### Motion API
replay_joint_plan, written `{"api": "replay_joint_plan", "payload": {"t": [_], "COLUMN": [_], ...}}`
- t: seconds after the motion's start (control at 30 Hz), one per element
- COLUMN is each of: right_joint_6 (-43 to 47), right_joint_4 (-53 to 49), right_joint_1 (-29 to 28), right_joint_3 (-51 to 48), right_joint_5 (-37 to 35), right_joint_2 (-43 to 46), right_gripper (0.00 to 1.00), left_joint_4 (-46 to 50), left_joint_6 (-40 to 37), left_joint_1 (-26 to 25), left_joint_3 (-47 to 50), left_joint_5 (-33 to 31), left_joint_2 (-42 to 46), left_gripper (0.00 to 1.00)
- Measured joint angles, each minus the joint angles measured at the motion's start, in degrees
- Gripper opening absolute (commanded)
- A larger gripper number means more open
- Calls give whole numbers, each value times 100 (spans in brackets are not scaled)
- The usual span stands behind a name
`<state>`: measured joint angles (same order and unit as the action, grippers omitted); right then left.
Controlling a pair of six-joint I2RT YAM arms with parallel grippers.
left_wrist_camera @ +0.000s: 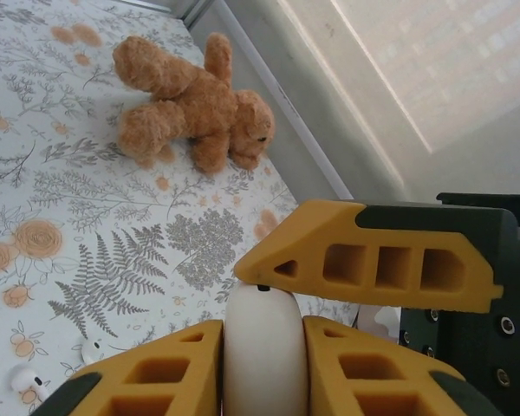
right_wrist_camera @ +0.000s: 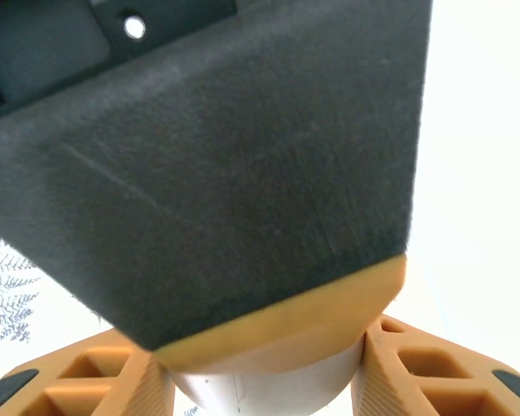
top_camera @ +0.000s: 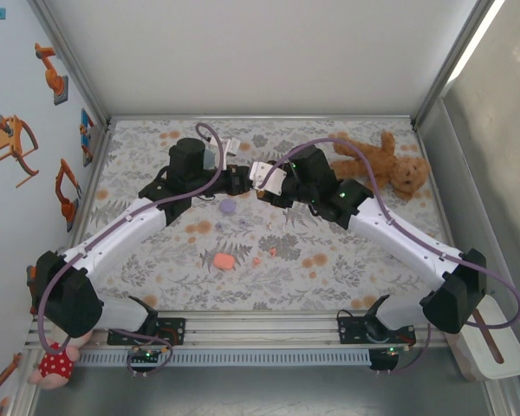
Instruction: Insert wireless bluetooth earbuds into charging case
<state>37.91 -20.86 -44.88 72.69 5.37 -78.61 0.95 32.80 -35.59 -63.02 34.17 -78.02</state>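
The floral-covered table [top_camera: 312,277] is noted with a brown teddy bear [top_camera: 390,165] at its far right, well apart from the work. Both arms are positioned over the middle of the table, where the left gripper [left_wrist_camera: 262,342] and right gripper [right_wrist_camera: 264,381] are set nose to nose on one white charging case [left_wrist_camera: 258,381], which appears to be held above the cloth. A salmon-pink case [top_camera: 224,261] and a lilac case [top_camera: 228,207] are noted on the table nearer the bases, with pink earbuds [top_camera: 245,251] just beside the pink case. Two white earbuds [left_wrist_camera: 91,349] are seen on the cloth, apart from the white case. The step in hand is judged to be a two-handed grip on the white case, probably so that its lid can be opened; whether the lid is open cannot be told. To be done well, the body should be clamped by one gripper while the lid is levered gently about its hinge by the other, and the smooth rounded shell should be watched for slipping. The left gripper's fingers are drawn in almost fully and pressed on both sides of the case. The right gripper's fingers are set partly apart with the case seated between them. One fingertip [left_wrist_camera: 364,264], judged to be the right gripper's, is laid against the case's upper end.
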Motion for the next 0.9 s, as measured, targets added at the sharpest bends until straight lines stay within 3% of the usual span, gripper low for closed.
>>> {"api": "replay_joint_plan", "payload": {"t": [0.17,0.33,0.43,0.63,0.9], "right_joint_6": [-4,-177,-385,-1224,-2715], "right_joint_4": [-11,-4,37,457,1687], "right_joint_1": [-2,-11,11,219,352], "right_joint_3": [2,0,-35,-684,-1722], "right_joint_5": [-31,-39,-4,376,960], "right_joint_2": [0,7,98,1032,1886], "right_gripper": [54,78,85,91,92], "left_joint_4": [-2,-11,-144,-870,-2236], "left_joint_6": [-13,-11,-9,15,201], "left_joint_1": [-2,-4,0,2,61], "left_joint_3": [0,17,192,1034,1884], "left_joint_5": [-2,-131,-323,-789,-1115], "left_joint_2": [0,39,227,970,1641], "left_gripper": [13,11,11,11,11]}}
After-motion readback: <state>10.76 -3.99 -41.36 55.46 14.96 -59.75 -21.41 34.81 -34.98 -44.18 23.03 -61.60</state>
